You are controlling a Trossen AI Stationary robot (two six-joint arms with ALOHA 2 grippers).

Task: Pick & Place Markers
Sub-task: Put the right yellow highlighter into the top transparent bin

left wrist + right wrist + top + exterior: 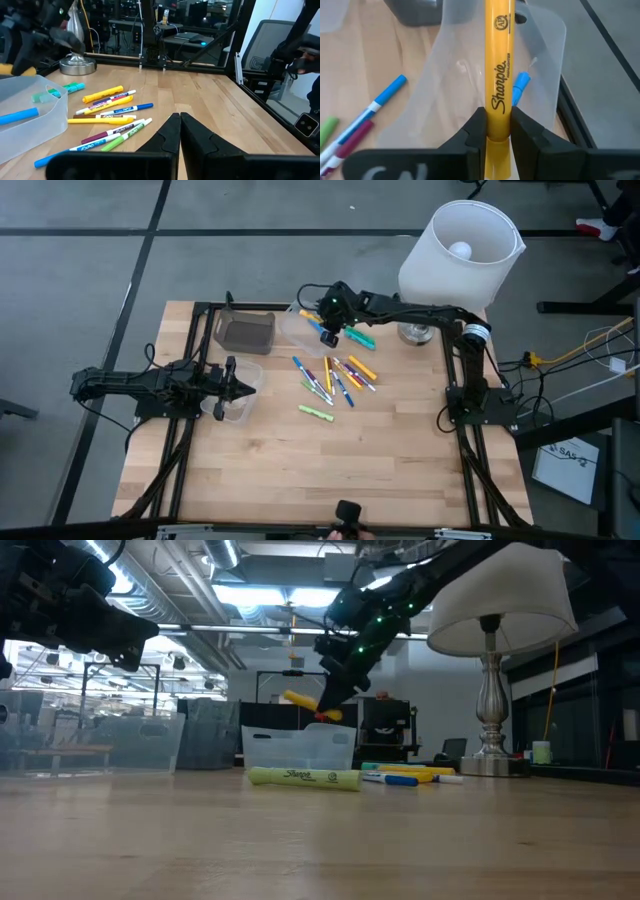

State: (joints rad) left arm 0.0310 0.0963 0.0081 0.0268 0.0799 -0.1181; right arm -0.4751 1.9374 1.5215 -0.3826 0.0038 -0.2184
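- Wooden planks make up the table [300, 470], which sits on a grey floor; the low view looks across it into a bright workshop with ceiling lights.
- At the left of the high view the left gripper [243, 389] hangs with its fingers pressed together and nothing between them, over a clear plastic bin at the middle left.
- Above that, in the upper left of the table, stands a dark grey bin [244, 332].
- Just right of the bin lies a shallow clear tray [296, 330]; in the right wrist view one blue marker [520, 85] lies in it.
- Over the tray's right part the right gripper [329, 332] pinches a yellow highlighter [499, 65] near its end, jaws narrow around the barrel; in the low view the highlighter hangs in the air above the tray, not touching it.
- At the centre of the high view the loose markers [335, 376] lie scattered on the bare wood, some overlapping, with one green highlighter [316, 412] apart below them.
- Above the scatter two teal markers lie close under the right arm.
- At the upper right a lamp [460, 250] with a white shade stands on the table's edge, its metal base just behind the right arm.
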